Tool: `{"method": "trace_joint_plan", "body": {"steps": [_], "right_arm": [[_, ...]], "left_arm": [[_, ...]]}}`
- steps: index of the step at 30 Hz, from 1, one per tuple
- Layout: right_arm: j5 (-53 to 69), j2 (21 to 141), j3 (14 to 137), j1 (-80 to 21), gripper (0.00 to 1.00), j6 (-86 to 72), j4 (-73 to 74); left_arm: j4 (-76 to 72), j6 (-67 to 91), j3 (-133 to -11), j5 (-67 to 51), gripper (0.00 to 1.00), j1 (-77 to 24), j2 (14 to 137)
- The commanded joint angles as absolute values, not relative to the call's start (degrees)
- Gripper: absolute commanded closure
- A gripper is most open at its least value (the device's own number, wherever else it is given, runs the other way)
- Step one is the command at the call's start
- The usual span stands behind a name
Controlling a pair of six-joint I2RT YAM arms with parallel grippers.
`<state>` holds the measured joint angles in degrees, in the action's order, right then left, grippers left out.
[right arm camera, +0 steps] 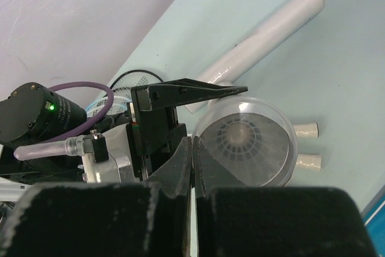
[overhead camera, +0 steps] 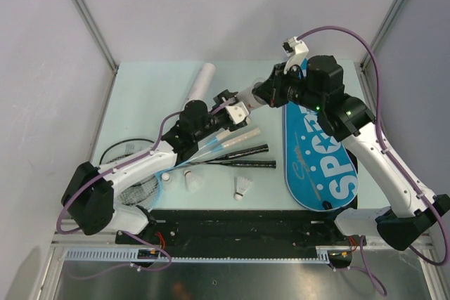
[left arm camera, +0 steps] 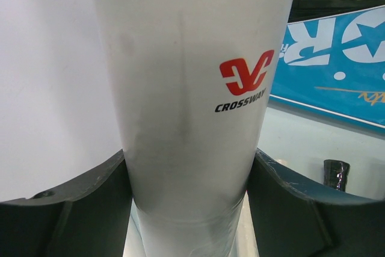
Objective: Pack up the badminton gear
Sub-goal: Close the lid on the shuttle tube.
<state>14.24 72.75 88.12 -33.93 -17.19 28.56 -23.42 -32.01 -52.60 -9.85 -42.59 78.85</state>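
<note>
My left gripper (left arm camera: 189,156) is shut on a white tube (left arm camera: 180,58) printed CROSSWAY and holds it above the table. Both fingers (left arm camera: 289,197) press its sides. In the top view this left gripper (overhead camera: 235,108) points the tube (overhead camera: 246,96) at my right gripper (overhead camera: 261,94). The tube's clear cap (right arm camera: 249,139) faces the right wrist camera. My right gripper (right arm camera: 192,141) is shut, its tips at the cap's left rim. A second white tube (overhead camera: 202,82) lies at the back. Rackets (overhead camera: 242,151) and shuttlecocks (overhead camera: 242,187) lie in front. The blue SPORT bag (overhead camera: 330,166) lies to the right.
Racket heads (overhead camera: 130,149) lie under the left arm at the table's left. Two more shuttlecocks (overhead camera: 193,182) sit near the front edge. White handle ends (right arm camera: 304,129) show beyond the cap. Walls close the table at the back and on both sides.
</note>
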Motion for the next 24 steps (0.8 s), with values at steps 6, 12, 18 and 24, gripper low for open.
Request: {"method": "trace_joint_plan", "body": {"steps": [6,12,18,24], "right_arm": [[13.8,72.2,89.6,-34.1,1.00,-19.5,31.2],[15.3,69.9,85.8,-33.0,1.00,-23.0,26.9],[16.3,69.1,82.9,-32.2,1.00,-25.5,24.3],[15.3,68.6,80.3,-32.3,1.00,-28.3,20.5]], "left_arm": [[-28.8,-33.4,-53.3,-10.0,0.86,-43.2,76.5],[-29.0,-32.8,-53.7,-10.1,0.87,-43.2,76.4],[-29.4,-31.8,-53.6,-10.6,0.87,-43.2,75.7],[-29.4,-31.5,-53.3,-11.5,0.87,-43.2,75.2]]}}
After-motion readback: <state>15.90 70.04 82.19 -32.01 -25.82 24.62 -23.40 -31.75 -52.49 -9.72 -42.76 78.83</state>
